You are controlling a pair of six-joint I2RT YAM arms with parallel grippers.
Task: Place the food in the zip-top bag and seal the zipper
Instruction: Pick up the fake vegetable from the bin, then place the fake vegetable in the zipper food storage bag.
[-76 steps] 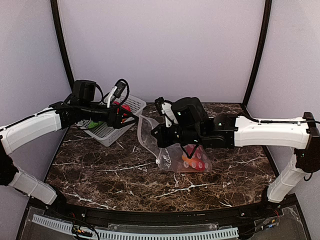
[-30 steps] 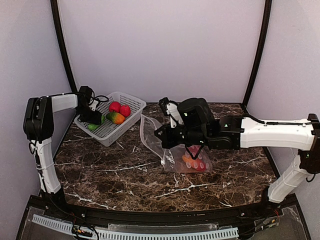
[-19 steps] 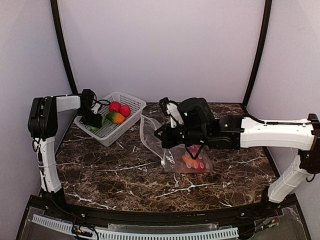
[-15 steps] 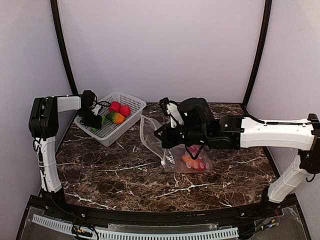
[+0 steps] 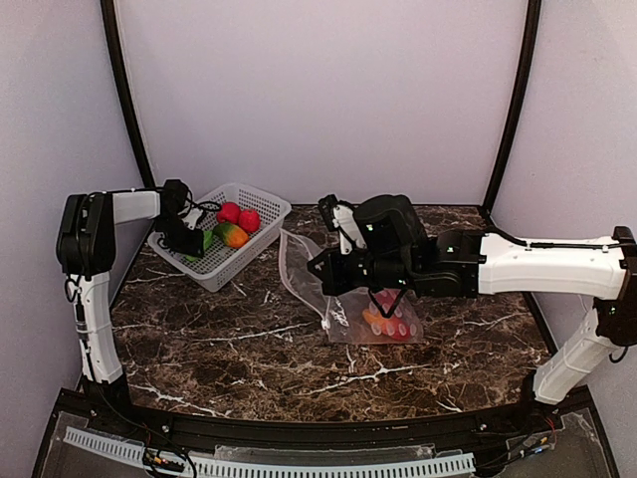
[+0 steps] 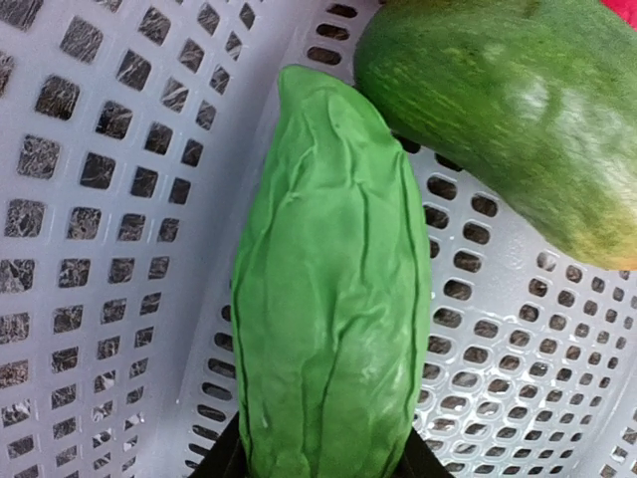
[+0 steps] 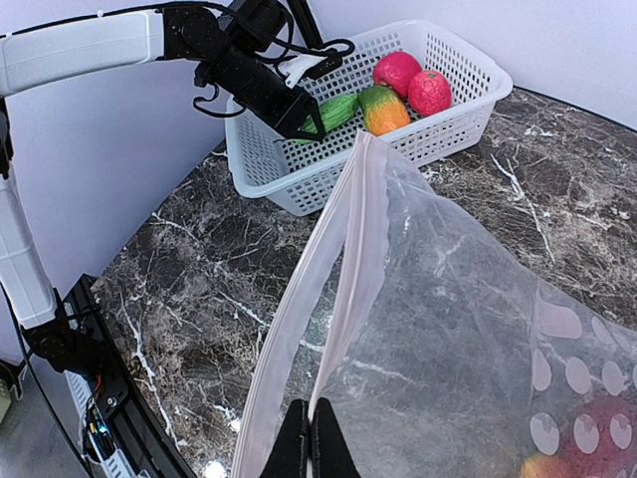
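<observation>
Left end effector (image 7: 303,126) astride green piece (image 6: 333,299), fingers (image 6: 224,466) seemingly touching it

The tabletop (image 5: 249,349) is dark brown marble veined with white. The basket (image 5: 214,264) is white lattice. Its two round fruits (image 5: 229,212) are red, one piece (image 7: 383,108) runs from green through yellow to orange, and the ridged piece (image 6: 328,299) is plain green. The zip-top bag (image 7: 468,329) is clear with white dots. Its zipper (image 7: 363,229) is pale pink.
</observation>
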